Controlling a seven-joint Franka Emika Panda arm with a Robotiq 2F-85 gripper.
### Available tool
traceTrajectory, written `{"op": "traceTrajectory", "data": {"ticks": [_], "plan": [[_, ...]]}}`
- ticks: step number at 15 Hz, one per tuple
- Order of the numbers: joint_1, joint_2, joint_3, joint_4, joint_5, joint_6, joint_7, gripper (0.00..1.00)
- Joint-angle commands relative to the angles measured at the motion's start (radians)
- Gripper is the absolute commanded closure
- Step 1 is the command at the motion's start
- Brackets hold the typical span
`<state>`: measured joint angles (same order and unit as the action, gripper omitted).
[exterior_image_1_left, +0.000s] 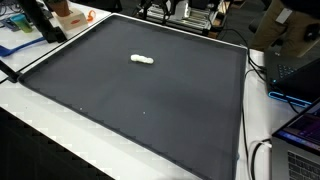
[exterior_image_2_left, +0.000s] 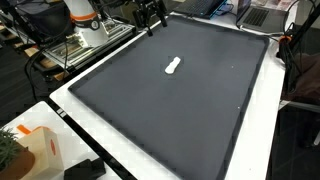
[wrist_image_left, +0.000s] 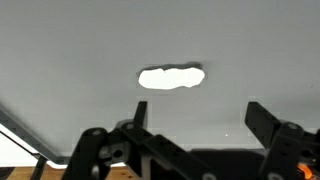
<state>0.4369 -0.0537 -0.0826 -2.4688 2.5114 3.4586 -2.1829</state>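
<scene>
A small white lumpy object (exterior_image_1_left: 142, 59) lies on the dark mat (exterior_image_1_left: 150, 110), shown in both exterior views; it sits toward the mat's middle (exterior_image_2_left: 173, 66). The wrist view has the white object (wrist_image_left: 171, 77) lying ahead of my gripper (wrist_image_left: 200, 116), well beyond the fingertips and apart from them. The jaws stand wide open with only bare mat between the two black fingers (wrist_image_left: 262, 118). In an exterior view my gripper (exterior_image_2_left: 150, 17) hangs near the mat's far edge, by the arm's base (exterior_image_2_left: 85, 20).
White table border (exterior_image_2_left: 110, 150) surrounds the mat. An orange-and-white box (exterior_image_2_left: 40, 148) and a plant stand at one corner. Laptops (exterior_image_1_left: 300, 65) and cables sit beyond one edge. A black stand (exterior_image_1_left: 40, 22) leans near another corner.
</scene>
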Motion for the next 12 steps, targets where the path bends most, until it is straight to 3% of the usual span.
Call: {"op": "traceTrajectory", "data": {"ticks": [1,9,12], "plan": [[0.006,0.001,-0.004,0.005,0.000,0.013,0.000,0.00],[0.033,0.085,-0.027,0.064,-0.001,0.035,0.034,0.00],[0.003,0.144,0.002,0.096,-0.001,0.029,0.067,0.00]]}}
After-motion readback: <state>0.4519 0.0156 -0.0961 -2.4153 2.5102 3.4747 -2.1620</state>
